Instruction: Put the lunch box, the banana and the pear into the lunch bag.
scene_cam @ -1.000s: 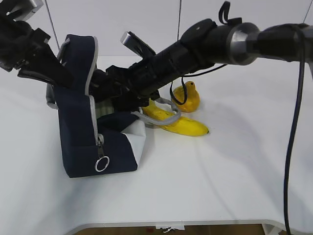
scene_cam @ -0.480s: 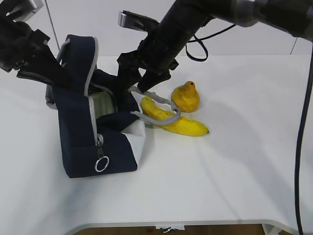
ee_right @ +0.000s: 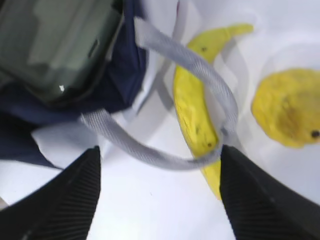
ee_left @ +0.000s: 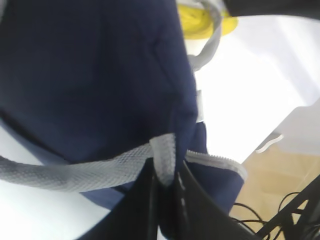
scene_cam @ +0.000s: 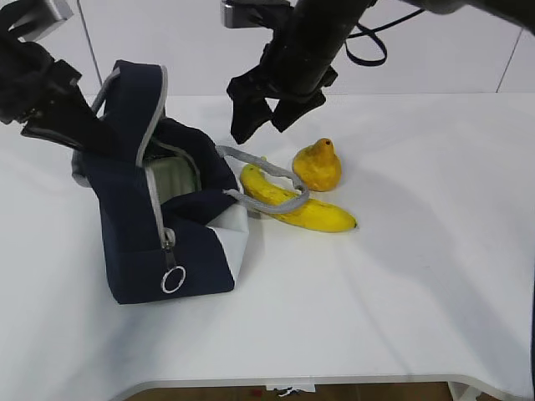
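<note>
The navy lunch bag (scene_cam: pixel 138 242) stands open at the left. The lunch box (scene_cam: pixel 174 180) with its green lid sits inside it and also shows in the right wrist view (ee_right: pixel 55 45). My left gripper (scene_cam: pixel 88 134) is shut on the bag's grey strap handle (ee_left: pixel 164 160) and holds the upper flap up. My right gripper (scene_cam: pixel 266 119) is open and empty, in the air above the bag mouth and the banana (scene_cam: pixel 301 207). The pear (scene_cam: pixel 318 165) stands just behind the banana. In the right wrist view the banana (ee_right: pixel 197 107) and pear (ee_right: pixel 287 107) lie ahead of my open right gripper (ee_right: pixel 157 200).
The bag's other grey strap (scene_cam: pixel 267 180) loops out over the banana's near end and shows in the right wrist view (ee_right: pixel 165 157). The zipper ring pull (scene_cam: pixel 173 280) hangs at the bag's front. White table (scene_cam: pixel 401 284) stretches to the right and front.
My right gripper has come out of the bag mouth and risen up and to the right, open. The lunch box stays inside the bag. The left gripper still holds the flap.
</note>
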Controlling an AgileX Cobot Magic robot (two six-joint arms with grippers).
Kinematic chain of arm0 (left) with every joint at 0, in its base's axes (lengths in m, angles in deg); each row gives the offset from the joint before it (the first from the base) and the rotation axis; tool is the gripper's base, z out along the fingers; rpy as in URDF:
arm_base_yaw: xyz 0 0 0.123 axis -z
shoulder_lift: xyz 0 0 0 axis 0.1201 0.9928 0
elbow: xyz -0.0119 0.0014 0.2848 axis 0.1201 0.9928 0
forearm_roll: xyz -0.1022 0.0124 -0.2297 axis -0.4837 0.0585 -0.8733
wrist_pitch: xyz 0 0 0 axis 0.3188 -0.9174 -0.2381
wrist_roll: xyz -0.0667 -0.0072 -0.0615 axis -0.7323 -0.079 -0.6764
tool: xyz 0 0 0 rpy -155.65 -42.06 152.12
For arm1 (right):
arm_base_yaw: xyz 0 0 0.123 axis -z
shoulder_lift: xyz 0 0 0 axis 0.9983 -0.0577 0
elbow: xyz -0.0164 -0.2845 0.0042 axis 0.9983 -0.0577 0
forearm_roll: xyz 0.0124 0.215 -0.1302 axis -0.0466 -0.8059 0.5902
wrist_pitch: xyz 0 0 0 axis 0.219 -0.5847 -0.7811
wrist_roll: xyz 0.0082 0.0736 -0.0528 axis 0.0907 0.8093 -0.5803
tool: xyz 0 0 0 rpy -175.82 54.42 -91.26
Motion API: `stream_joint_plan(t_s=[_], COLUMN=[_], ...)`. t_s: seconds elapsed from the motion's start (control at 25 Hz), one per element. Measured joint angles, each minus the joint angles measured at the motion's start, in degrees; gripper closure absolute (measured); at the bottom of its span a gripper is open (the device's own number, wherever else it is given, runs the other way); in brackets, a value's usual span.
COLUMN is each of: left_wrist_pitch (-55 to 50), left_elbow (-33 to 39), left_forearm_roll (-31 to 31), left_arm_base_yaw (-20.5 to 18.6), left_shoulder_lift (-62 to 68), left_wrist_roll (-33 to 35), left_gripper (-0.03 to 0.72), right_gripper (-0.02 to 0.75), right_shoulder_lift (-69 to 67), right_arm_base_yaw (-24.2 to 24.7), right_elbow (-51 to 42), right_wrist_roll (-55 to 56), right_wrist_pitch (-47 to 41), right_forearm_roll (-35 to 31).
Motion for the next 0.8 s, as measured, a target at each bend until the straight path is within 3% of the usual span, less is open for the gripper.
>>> stream_joint_plan(t_s=[0.44,0.8], left_wrist_pitch=[-0.2,-0.8], left_elbow=[0.0,0.0], left_forearm_roll=[5.9,6.0], left_arm_base_yaw=[-0.2,-2.5], left_shoulder_lift=[0.0,0.0], left_wrist_roll=[0.1,0.1], left_gripper=[0.683,0.683], right_gripper=[0.172,0.175], right_shoulder_lift=[11.6,12.0], right_arm_base_yaw=[0.0,0.0], right_elbow=[-14.8,-23.2], right_wrist_roll=[-1.5,-1.5], right_wrist_pitch=[-0.3,-0.3], right_forearm_roll=[6.8,11.4])
